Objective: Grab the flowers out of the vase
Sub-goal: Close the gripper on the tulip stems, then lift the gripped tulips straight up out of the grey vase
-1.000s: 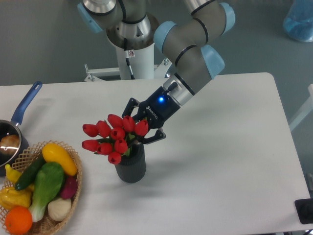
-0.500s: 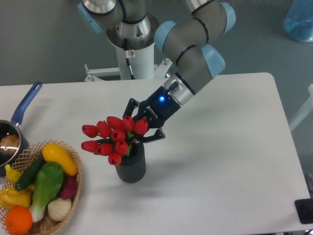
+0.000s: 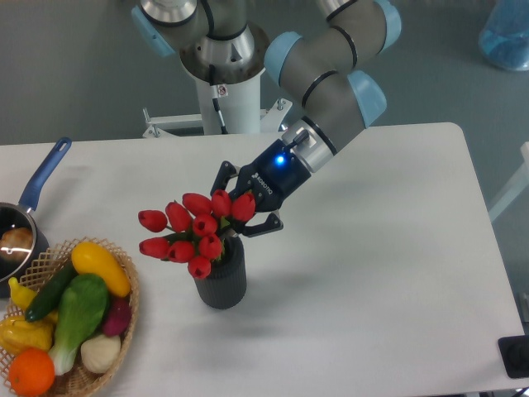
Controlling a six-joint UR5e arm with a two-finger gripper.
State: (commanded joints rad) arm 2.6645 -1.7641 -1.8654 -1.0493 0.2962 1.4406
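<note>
The flowers (image 3: pixel 192 232), a bunch of red tulip buds with green stems, stand in the vase (image 3: pixel 221 279), a short dark ribbed cylinder near the middle of the white table (image 3: pixel 372 248). The bunch leans left, wider than the vase mouth. My gripper (image 3: pixel 234 217) reaches in from the upper right, just above the vase rim. Its black fingers (image 3: pixel 266 226) close around the right side of the bunch. The fingertips are hidden behind the buds.
A wicker basket (image 3: pixel 124 318) of colourful fruit and vegetables sits at the front left, close to the vase. A blue-handled saucepan (image 3: pixel 37 186) is at the left edge. The robot base (image 3: pixel 223 91) stands behind the table.
The gripper has shifted slightly up and to the right. The right-hand buds have risen with it, and the bunch sits a little higher in the vase.
</note>
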